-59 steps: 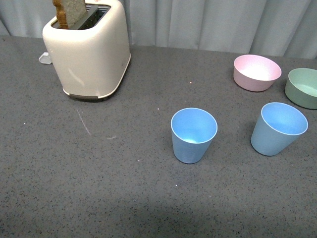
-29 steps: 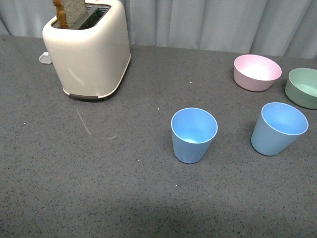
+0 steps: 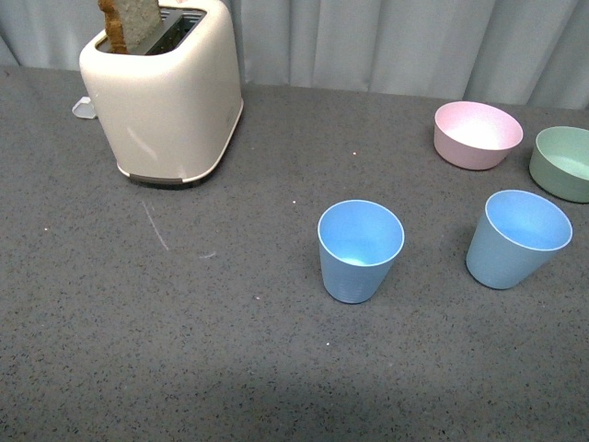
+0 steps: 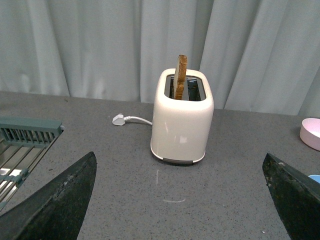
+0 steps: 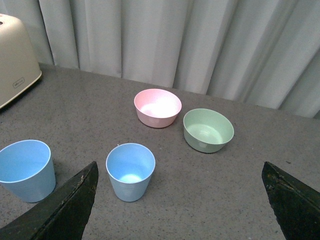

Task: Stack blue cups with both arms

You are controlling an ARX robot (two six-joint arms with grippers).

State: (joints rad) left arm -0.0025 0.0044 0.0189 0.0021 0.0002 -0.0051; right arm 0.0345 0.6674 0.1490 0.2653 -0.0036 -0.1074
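Observation:
Two light blue cups stand upright and apart on the grey table: one near the middle, the other to its right. Neither arm shows in the front view. In the right wrist view, my right gripper is open and empty. The right-hand cup stands ahead of it near one finger, and the middle cup is farther to the side. My left gripper is open and empty too, facing the toaster. Only a sliver of a blue cup shows at that view's edge.
A cream toaster with a slice of bread in it stands at the back left, its plug lying beside it. A pink bowl and a pale green bowl sit at the back right. A grey-green rack lies left of the toaster.

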